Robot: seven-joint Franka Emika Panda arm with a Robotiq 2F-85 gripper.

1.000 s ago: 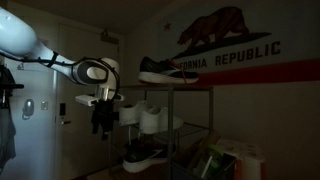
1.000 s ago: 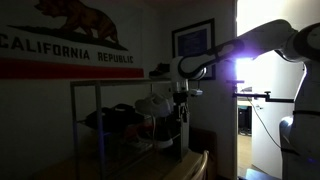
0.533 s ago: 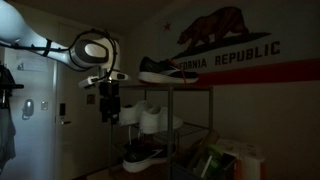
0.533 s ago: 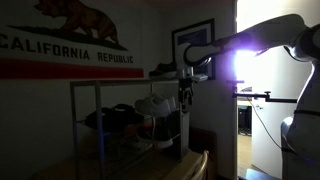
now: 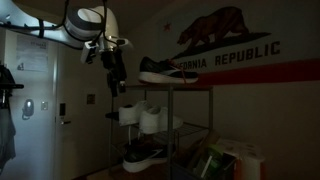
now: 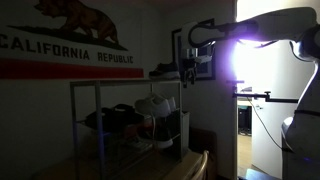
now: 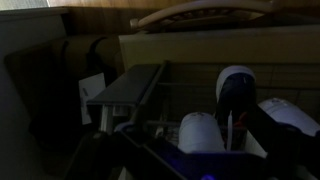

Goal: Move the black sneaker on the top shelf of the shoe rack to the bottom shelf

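The black sneaker (image 5: 165, 70) lies on the top shelf (image 5: 192, 85) of the shoe rack (image 5: 210, 125); it also shows in the other exterior view (image 6: 162, 71). In the wrist view the lowest-tier sneaker's dark end with a red-orange streak (image 7: 237, 95) is seen from above. My gripper (image 5: 113, 78) hangs just off the rack's end at top-shelf height, a short gap from the sneaker's heel; it shows in both exterior views (image 6: 188, 73). Its fingers (image 7: 195, 165) look spread apart and empty. The bottom shelf (image 5: 150, 168) is dim.
Bulky white shoes (image 5: 145, 116) sit on the middle tier (image 6: 155, 105) and show below the gripper in the wrist view (image 7: 200, 132). Another dark sneaker (image 5: 143, 156) rests on the lowest tier. A California flag (image 5: 225, 45) hangs on the wall behind. The room is very dark.
The arm has risen from middle-tier height to top-shelf height beside the rack's end. The sneaker has not moved.
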